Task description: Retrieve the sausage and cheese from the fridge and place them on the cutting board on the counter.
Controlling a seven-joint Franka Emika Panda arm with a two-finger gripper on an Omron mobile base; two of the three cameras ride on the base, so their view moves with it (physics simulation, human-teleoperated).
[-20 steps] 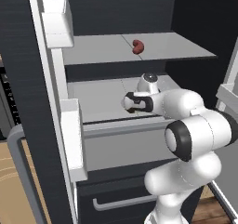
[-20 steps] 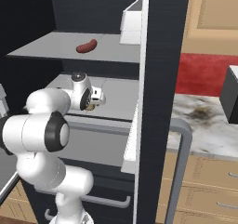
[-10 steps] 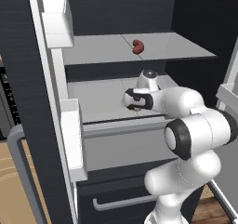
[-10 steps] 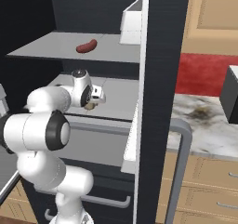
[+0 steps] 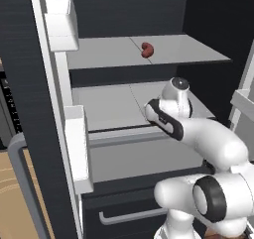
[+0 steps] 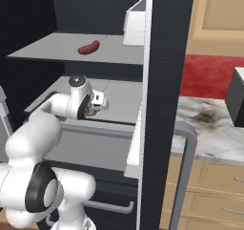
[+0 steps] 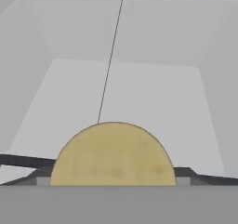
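Observation:
The fridge (image 5: 30, 74) stands open. The reddish-brown sausage (image 5: 147, 49) (image 6: 88, 47) lies on its upper shelf. My gripper (image 5: 153, 112) (image 6: 94, 108) reaches in over the lower shelf (image 5: 106, 106), below and slightly right of the sausage. The pale yellow-tan cheese (image 7: 113, 153) sits close against the hand, between the jaws of the gripper (image 7: 113, 174), which is shut on it. The marble counter (image 6: 212, 126) lies to the right of the fridge. The cutting board is out of view.
White door bins (image 5: 62, 20) (image 5: 79, 153) line the left door. The open right door's edge (image 6: 164, 105) and its grey bar handle (image 6: 187, 176) stand between the shelves and the counter. A dark box (image 6: 237, 96) sits on the counter. A drawer handle (image 5: 130, 215) is below.
The hand has drawn back a little toward the front of the lower shelf, with the cheese still in it. The sausage has not moved.

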